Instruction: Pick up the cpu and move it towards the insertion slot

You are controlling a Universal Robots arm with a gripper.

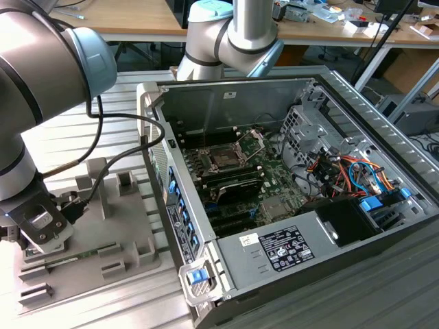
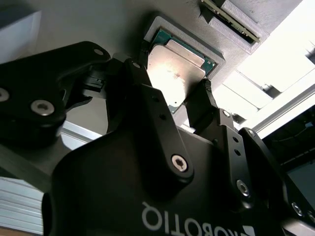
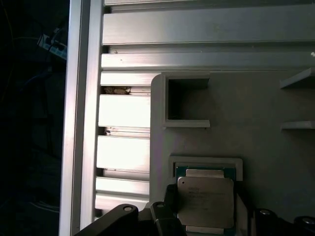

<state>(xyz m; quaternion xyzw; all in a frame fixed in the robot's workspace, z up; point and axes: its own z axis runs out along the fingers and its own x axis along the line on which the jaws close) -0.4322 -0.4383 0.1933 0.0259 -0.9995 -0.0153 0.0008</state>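
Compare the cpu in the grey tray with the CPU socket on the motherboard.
The cpu shows a pale silver top edged in green; the insertion slot shows a dark centre within a silver metal frame. The cpu lies flat in a recess of the grey tray; the insertion slot sits on the green motherboard inside the open computer case, its hinged plate apparently swung up. Both are square.

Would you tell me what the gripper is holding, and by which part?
That cannot be told: the gripper straddles the cpu, which lies in the grey tray's recess.
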